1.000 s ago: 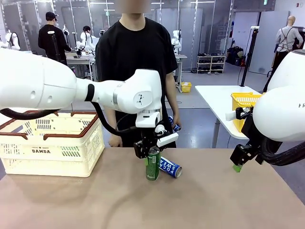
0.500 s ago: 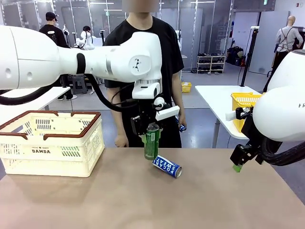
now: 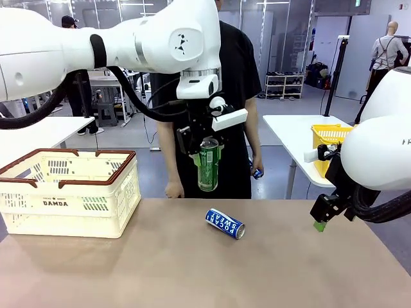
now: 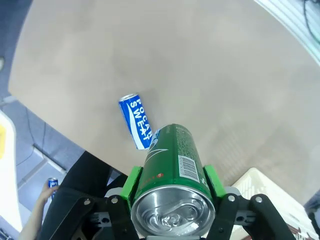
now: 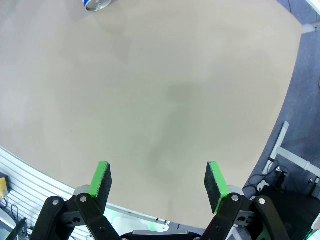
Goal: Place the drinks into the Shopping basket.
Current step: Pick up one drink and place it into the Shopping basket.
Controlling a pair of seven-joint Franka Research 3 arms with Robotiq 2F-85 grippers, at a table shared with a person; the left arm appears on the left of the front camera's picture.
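Between the left jaws hangs the green can point(image 3: 207, 167), apparently upright.

The Shopping basket point(image 3: 70, 192) blocks the table's left end, and 1 blue can point(image 3: 225, 224) lies on its side near the middle. Bare tabletop point(image 3: 160, 269) between them leaves an open lane. The green can point(image 3: 207, 170) hangs above the far edge, near the person's hand point(image 3: 172, 190).
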